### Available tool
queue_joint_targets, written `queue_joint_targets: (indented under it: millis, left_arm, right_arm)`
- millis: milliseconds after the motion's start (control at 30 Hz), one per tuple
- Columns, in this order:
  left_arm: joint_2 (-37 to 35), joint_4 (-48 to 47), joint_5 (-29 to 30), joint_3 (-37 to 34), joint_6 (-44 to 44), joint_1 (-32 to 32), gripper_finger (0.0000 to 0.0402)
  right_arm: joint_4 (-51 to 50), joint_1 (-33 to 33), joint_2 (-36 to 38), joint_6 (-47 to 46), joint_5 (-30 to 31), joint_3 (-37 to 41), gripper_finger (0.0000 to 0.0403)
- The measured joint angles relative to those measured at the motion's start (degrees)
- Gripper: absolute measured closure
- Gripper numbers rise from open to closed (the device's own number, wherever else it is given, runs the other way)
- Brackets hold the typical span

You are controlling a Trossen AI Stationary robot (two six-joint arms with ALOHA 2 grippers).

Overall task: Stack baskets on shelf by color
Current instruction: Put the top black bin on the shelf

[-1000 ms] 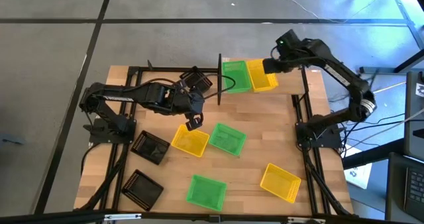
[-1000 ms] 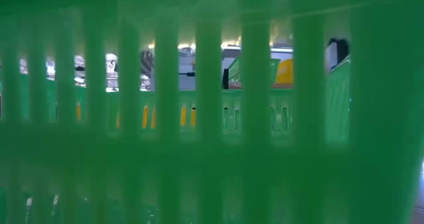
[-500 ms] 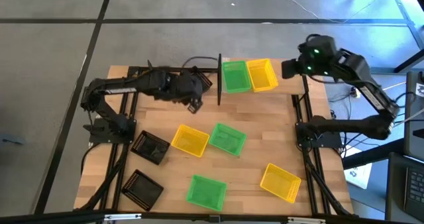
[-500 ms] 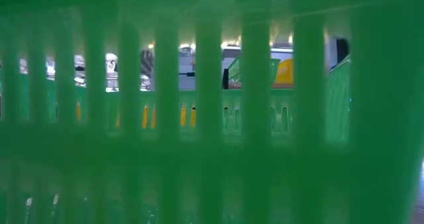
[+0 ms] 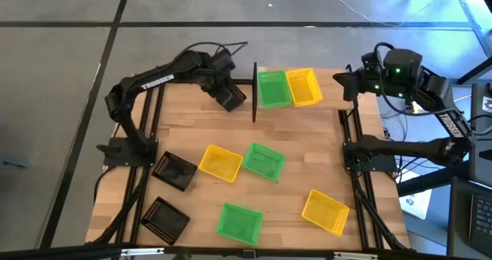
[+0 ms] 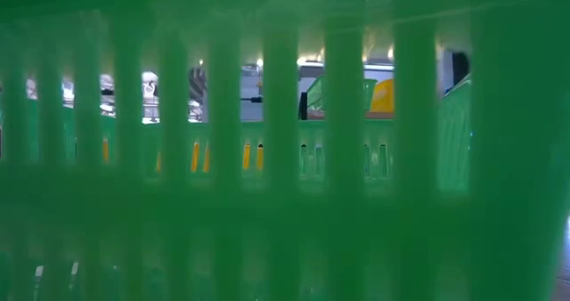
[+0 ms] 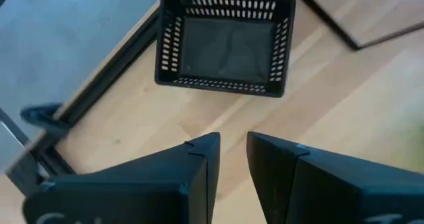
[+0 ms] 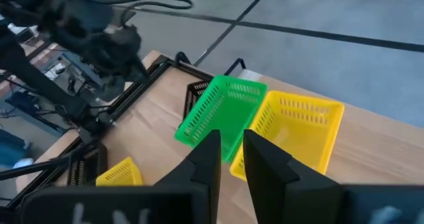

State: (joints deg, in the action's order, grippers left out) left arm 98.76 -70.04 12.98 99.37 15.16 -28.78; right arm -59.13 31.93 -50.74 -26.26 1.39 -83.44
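Two baskets sit on your shelf (image 5: 327,100): green basket (image 5: 272,88) touching yellow basket (image 5: 304,86) | black basket (image 5: 231,96) on tabletop (image 5: 307,145) beside shelf post | left gripper (image 7: 230,159) above it, jaws narrowly apart, empty | right gripper (image 8: 226,154) raised above the table near its right end, jaws narrowly apart, empty

The shelf (image 5: 323,102) was occupied at its left by a green basket (image 5: 271,88) and a yellow basket (image 5: 304,86) set side by side; bare board was left to their right. A black post (image 5: 254,91) stood just left of the green basket, with a black basket (image 5: 231,97) beyond it.
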Motion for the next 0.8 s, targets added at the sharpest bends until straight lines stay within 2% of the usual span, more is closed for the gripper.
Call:
queue_joint_targets:
  millis: [100,267,400,633,800]
  left_arm:
    - [2.33,0.00,-0.83,0.00,-10.17,-1.46,0.0333]
    - [6.06,0.06,-1.75,-0.02,-34.87,-1.99,0.0333]
    - [8.28,0.43,-9.33,-0.09,-55.54,-1.99,0.0333]
    - [11.29,0.58,-15.84,-0.09,-67.89,-2.70,0.0333]
    - [13.52,2.26,-14.09,-0.09,-72.38,-3.21,0.0333]
  right_arm:
    - [-0.01,-0.73,-0.08,0.55,0.00,0.00,0.0340]
    - [0.00,-1.56,-0.17,2.80,-0.92,0.00,0.0340]
    - [0.00,-1.78,-0.03,4.11,-2.94,0.00,0.0340]
    - [0.00,-1.77,-0.04,6.63,-4.11,0.00,0.0340]
    - [0.00,-1.75,-0.07,7.30,-4.09,0.00,0.0340]
